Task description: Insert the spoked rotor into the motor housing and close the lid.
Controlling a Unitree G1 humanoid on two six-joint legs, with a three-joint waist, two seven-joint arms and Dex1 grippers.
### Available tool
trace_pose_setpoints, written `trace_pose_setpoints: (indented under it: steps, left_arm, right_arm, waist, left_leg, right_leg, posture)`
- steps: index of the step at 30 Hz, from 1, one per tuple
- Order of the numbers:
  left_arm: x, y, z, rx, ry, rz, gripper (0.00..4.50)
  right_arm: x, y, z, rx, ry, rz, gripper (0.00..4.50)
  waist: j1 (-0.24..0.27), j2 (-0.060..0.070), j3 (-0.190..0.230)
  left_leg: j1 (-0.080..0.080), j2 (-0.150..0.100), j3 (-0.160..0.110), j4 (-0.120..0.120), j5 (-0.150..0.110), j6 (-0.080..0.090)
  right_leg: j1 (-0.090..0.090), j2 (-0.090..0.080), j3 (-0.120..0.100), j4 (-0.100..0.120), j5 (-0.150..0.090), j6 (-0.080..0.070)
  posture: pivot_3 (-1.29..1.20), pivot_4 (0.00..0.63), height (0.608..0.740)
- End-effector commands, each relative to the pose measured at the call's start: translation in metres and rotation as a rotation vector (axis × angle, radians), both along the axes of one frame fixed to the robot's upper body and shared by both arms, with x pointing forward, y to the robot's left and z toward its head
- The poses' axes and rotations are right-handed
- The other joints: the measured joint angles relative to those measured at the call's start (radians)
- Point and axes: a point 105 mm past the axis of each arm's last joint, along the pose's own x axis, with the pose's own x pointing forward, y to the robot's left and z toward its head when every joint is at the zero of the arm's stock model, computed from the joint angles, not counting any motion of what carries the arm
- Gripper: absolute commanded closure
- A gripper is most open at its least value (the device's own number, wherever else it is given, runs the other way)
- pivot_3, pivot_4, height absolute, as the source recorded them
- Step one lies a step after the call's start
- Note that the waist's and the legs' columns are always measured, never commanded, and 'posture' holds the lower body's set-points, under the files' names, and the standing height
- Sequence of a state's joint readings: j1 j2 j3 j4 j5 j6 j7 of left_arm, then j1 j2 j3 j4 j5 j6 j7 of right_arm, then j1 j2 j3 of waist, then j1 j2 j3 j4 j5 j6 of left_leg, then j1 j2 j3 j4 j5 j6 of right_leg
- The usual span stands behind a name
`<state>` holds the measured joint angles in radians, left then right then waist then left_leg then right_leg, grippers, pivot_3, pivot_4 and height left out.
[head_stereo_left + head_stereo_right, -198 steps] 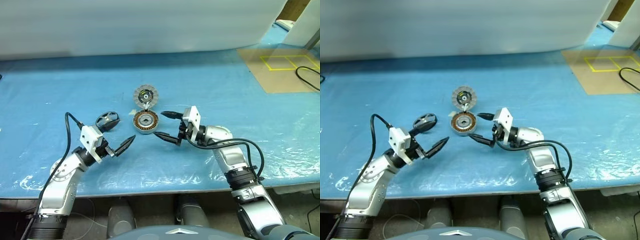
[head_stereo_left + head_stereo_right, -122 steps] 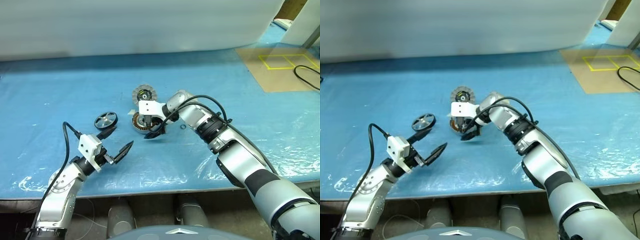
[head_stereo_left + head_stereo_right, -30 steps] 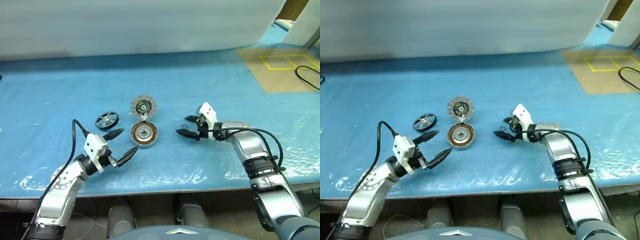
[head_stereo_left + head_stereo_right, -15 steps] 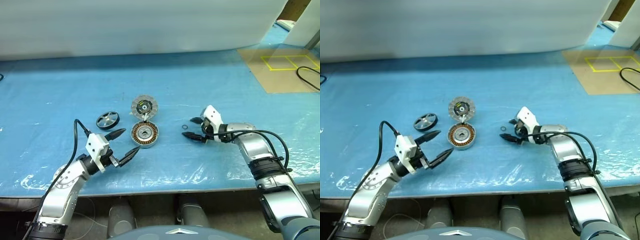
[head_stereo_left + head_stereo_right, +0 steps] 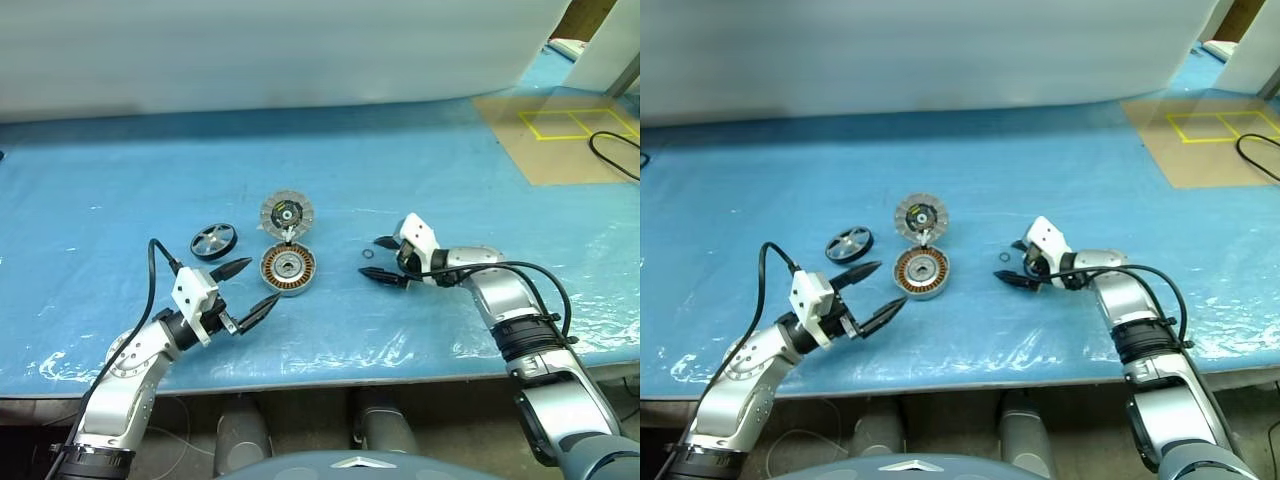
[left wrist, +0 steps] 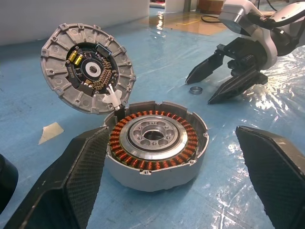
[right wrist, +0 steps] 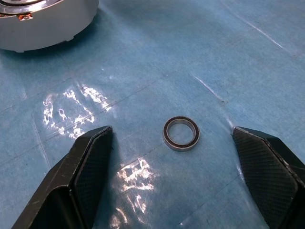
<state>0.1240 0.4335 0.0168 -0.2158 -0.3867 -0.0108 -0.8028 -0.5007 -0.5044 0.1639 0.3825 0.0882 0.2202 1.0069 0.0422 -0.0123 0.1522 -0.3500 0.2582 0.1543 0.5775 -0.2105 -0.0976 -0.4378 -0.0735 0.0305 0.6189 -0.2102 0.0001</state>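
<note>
Both sets of jaws released: left gripper (image 5: 245,286) beside open motor housing (image 5: 288,269), right gripper (image 5: 384,262) over small ring (image 7: 181,133).

Both arms reach in from the near edge, forearms angled toward each other. The left gripper (image 5: 241,288) points forward and to the right — fingers spread wide, empty. The right gripper (image 5: 384,260) tilts downward, pointing left — also spread wide, holding nothing.

Silver-grey arms, black cables, white wrist blocks, black textured pointed claw fingers (image 6: 71,191).
</note>
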Motion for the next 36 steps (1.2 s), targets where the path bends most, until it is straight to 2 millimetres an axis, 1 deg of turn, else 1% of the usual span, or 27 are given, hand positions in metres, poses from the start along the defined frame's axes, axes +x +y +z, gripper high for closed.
trace_pose_setpoints:
  steps: [1, 9, 15, 18, 26, 27, 30, 32, 34, 36]
  left_arm:
    - [-0.001, 0.000, 0.006, 0.008, -0.023, -0.007, 0.00]
    - [-0.001, 0.002, 0.006, 0.014, -0.023, -0.005, 0.00]
    - [0.000, 0.002, 0.007, 0.015, -0.024, -0.010, 0.00]
    - [0.000, 0.001, 0.007, 0.015, -0.023, -0.011, 0.00]
    - [0.000, 0.002, 0.007, 0.018, -0.027, -0.005, 0.00]
    - [0.000, 0.002, 0.007, 0.018, -0.027, -0.004, 0.00]
    - [0.000, 0.002, 0.007, 0.019, -0.028, -0.003, 0.00]
    - [0.000, 0.003, 0.008, 0.018, -0.029, -0.001, 0.00]
    - [0.000, 0.004, 0.008, 0.018, -0.029, 0.002, 0.00]
    - [-0.001, 0.005, 0.008, 0.018, -0.030, 0.008, 0.00]
  right_arm:
    - [-0.002, 0.003, -0.006, -0.016, 0.021, 0.013, 0.28]
    - [-0.001, -0.010, -0.009, -0.043, 0.026, -0.013, 0.28]
    - [-0.002, -0.011, -0.009, -0.045, 0.026, -0.011, 0.28]
    - [-0.002, -0.010, -0.010, -0.046, 0.025, -0.011, 0.89]
    - [-0.001, -0.009, -0.011, -0.048, 0.022, -0.004, 3.66]
    - [-0.001, -0.009, -0.010, -0.047, 0.021, -0.004, 3.85]
    - [-0.001, -0.008, -0.009, -0.044, 0.019, -0.004, 3.84]
    - [0.000, -0.001, -0.003, -0.023, 0.004, 0.005, 3.84]
    - [0.002, 0.008, 0.007, 0.024, -0.016, 0.018, 3.84]
    - [0.004, 0.023, 0.025, 0.095, -0.050, 0.048, 3.84]
  waist:
    - [0.000, 0.000, 0.000]
    - [0.001, 0.000, 0.000]
    - [0.001, 0.000, 0.000]
    - [0.001, 0.000, 0.000]
    - [0.001, 0.000, 0.000]
    - [0.001, 0.000, 0.000]
    - [0.001, 0.000, 0.000]
    - [0.001, 0.000, 0.000]
    - [-0.001, 0.000, 0.000]
    - [-0.004, 0.000, 0.000]
  left_leg:
    - [0.000, 0.000, 0.000, 0.000, 0.000, 0.000]
    - [0.000, 0.000, 0.000, 0.000, 0.000, 0.000]
    - [0.000, 0.000, 0.000, 0.000, 0.000, 0.000]
    - [0.000, 0.000, 0.000, 0.000, 0.000, 0.001]
    - [0.000, 0.000, 0.000, 0.000, 0.000, 0.001]
    - [0.000, 0.000, 0.000, 0.000, 0.000, 0.001]
    - [0.000, 0.000, 0.000, 0.000, 0.000, 0.001]
    - [0.000, 0.000, 0.000, 0.000, -0.001, 0.001]
    - [0.000, 0.000, 0.000, 0.000, -0.001, 0.001]
    - [0.000, 0.000, 0.000, 0.000, -0.001, 0.001]
  right_leg:
    - [0.000, 0.000, 0.000, 0.000, 0.000, 0.000]
    - [0.000, 0.000, 0.000, 0.000, 0.000, 0.000]
    - [0.001, 0.000, 0.000, 0.000, 0.000, 0.000]
    - [0.001, 0.000, 0.000, 0.000, 0.000, 0.000]
    - [0.001, 0.000, 0.000, -0.001, 0.000, 0.000]
    - [0.001, 0.000, 0.000, -0.001, 0.000, 0.000]
    - [0.001, 0.000, 0.000, -0.001, 0.000, 0.000]
    - [0.001, 0.000, 0.000, -0.001, 0.000, 0.000]
    - [0.001, 0.000, 0.000, -0.001, 0.000, 0.000]
    - [0.000, 0.000, 0.000, -0.001, 0.000, 0.000]
  posture:
    - [0.00, 0.150, 0.740]
    - [0.00, 0.150, 0.740]
    - [0.00, 0.150, 0.740]
    - [0.00, 0.150, 0.740]
    - [0.00, 0.150, 0.740]
    - [0.00, 0.150, 0.740]
    - [0.00, 0.150, 0.740]
    - [0.00, 0.150, 0.740]
    - [0.00, 0.150, 0.740]
    - [0.00, 0.150, 0.740]
